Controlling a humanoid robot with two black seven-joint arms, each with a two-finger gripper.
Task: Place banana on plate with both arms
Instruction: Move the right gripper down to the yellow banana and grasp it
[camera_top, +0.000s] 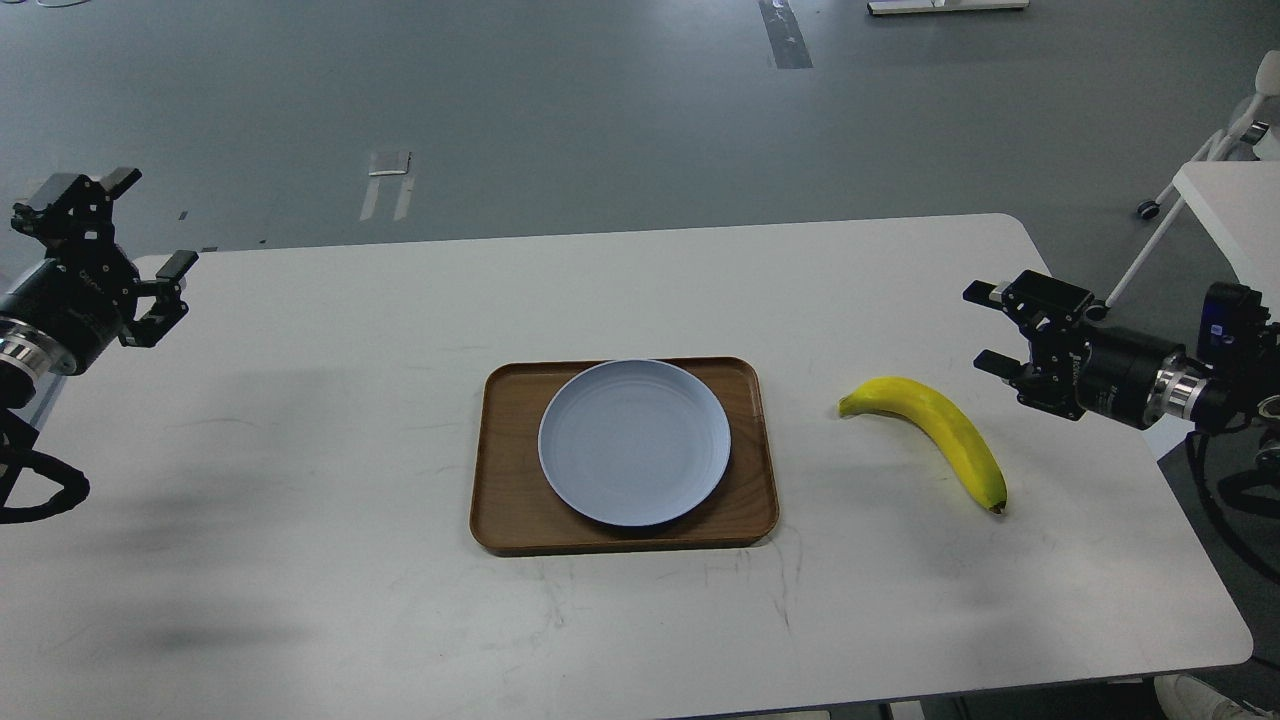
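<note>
The yellow banana (935, 432) lies on the white table, right of the tray, stem end toward the plate. The pale blue-grey plate (634, 441) sits empty on a brown wooden tray (510, 500) at the table's middle. My right gripper (985, 328) is open and empty, above the table right of the banana, fingers pointing left. My left gripper (150, 225) is open and empty at the far left edge, well away from the plate.
The white table (300, 420) has a rounded far right corner. A second white table (1225, 200) and a wheeled stand are at the far right. Grey floor lies beyond.
</note>
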